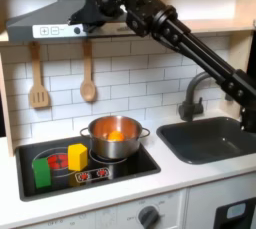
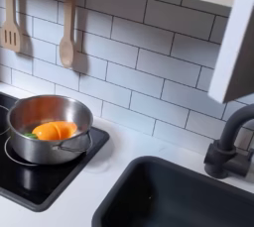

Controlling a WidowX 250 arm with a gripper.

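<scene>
Hand [image 1: 82,15] sat high above the pot [image 1: 113,138], right up against the hood [image 1: 45,23] in the first exterior view; couldn't tell whether the fingers were apart or together, too dark and blurred, and nothing visibly held. Pot was on the stove [image 1: 140,163], with an orange piece [image 2: 55,130] inside in both exterior views. Risks as I judged them: a straight drop toward the pot could clip the hood's lip, and a swing to the first exterior view's left of the pot could knock the hanging spatula [image 1: 37,78] or wooden spoon [image 1: 88,76]. A yellow block [image 1: 77,156] and green block [image 1: 42,170] stood just left of the pot, so a low pass there could topple them. Sink [image 1: 215,138] and faucet [image 1: 195,98] lay to the pot's right, well apart. Most open room was directly above the pot and over the surface [image 1: 170,183] in front of it.
</scene>
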